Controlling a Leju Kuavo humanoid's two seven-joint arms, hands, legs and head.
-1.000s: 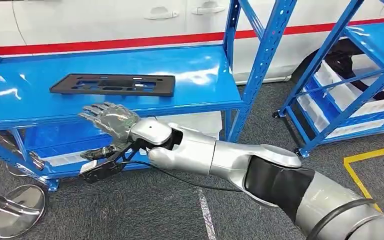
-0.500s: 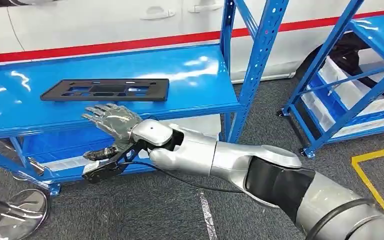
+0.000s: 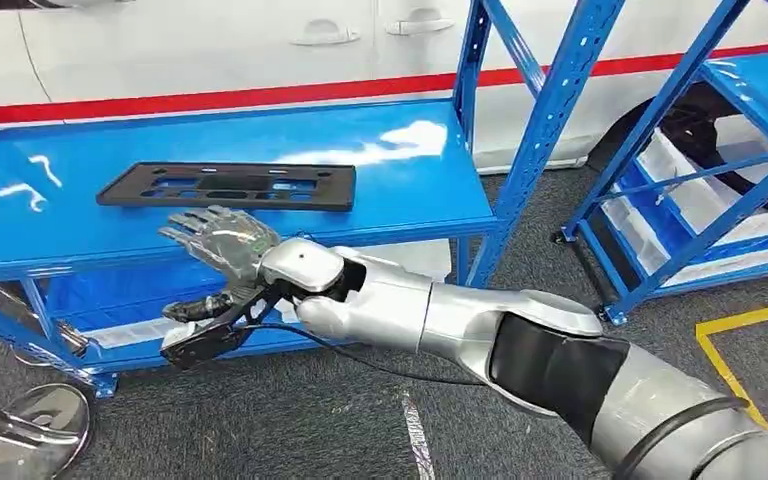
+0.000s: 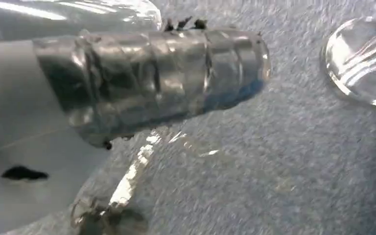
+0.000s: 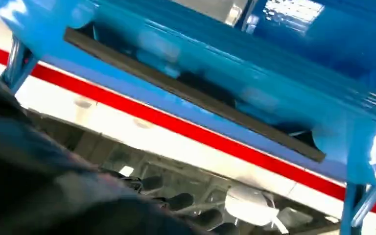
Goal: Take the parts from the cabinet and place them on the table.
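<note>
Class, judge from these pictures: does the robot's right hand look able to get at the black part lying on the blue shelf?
Probably yes. The right hand hovers, fingers spread, at the front edge of the blue shelf, just short of the black part. Nothing lies between them, and the shelf is open at the front.

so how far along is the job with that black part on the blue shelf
Nothing looks done yet: the black part lies flat on the blue shelf, unheld. In hand: the right hand is spread open at the shelf's front edge, just short of the part. Left: grip it, lift it out, and set it on the table.
</note>
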